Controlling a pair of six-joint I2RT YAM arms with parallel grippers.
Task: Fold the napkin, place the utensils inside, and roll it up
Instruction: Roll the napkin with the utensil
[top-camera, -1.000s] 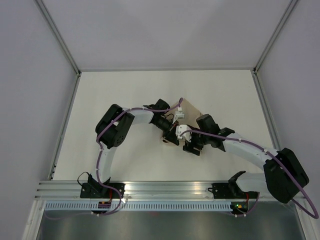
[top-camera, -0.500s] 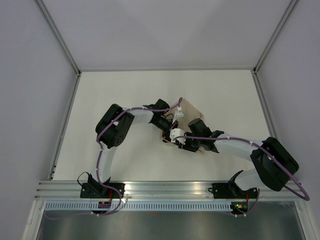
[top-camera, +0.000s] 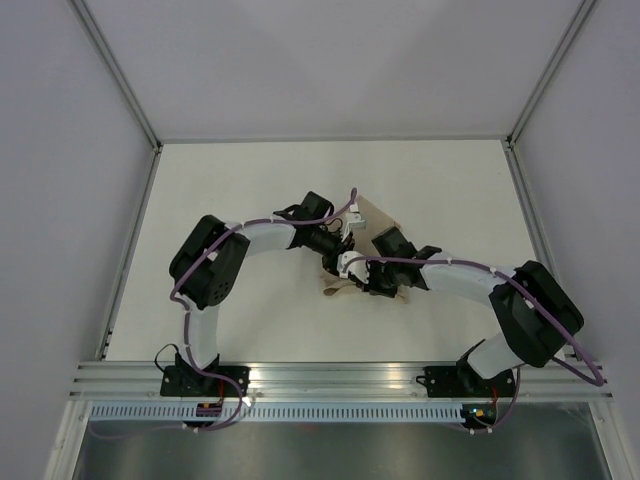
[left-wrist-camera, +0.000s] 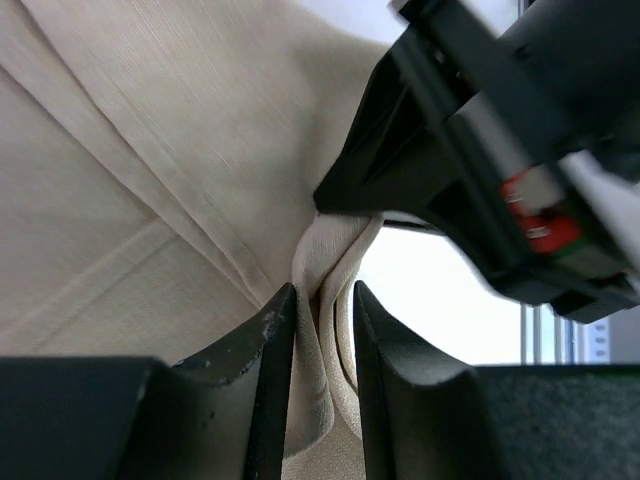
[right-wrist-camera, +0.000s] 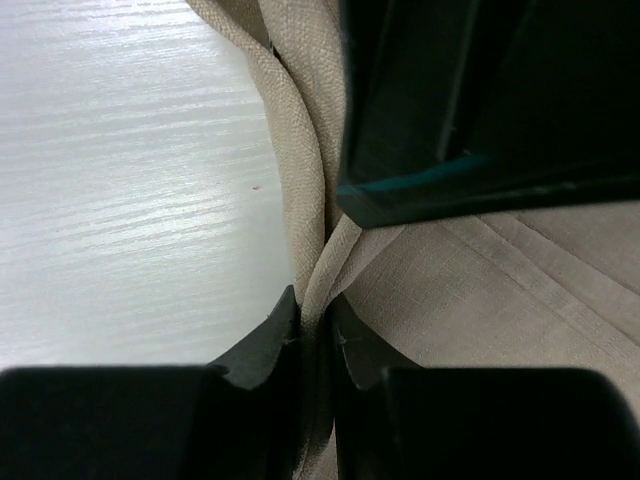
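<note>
The beige napkin (top-camera: 379, 214) lies bunched mid-table, mostly under both wrists. My left gripper (top-camera: 345, 238) reaches in from the left; in its wrist view its fingers stand a little apart, open (left-wrist-camera: 323, 290), with a raised fold of the napkin (left-wrist-camera: 150, 150) loose between them. My right gripper (top-camera: 353, 268) comes in from the right and is shut (right-wrist-camera: 315, 300) on a thin fold of the napkin (right-wrist-camera: 480, 290) at its edge. The two grippers sit almost tip to tip on the same fold. The utensils are out of view.
The white table (top-camera: 250, 180) is walled on the left, back and right. An aluminium rail (top-camera: 330, 375) with both arm bases runs along the near edge. The right gripper's black body (left-wrist-camera: 480, 150) crowds the left wrist view.
The right gripper moved down onto the napkin's fold and closed on it. The left gripper's jaws, shut on the cloth before, have parted, and the left arm's elbow swung left.
</note>
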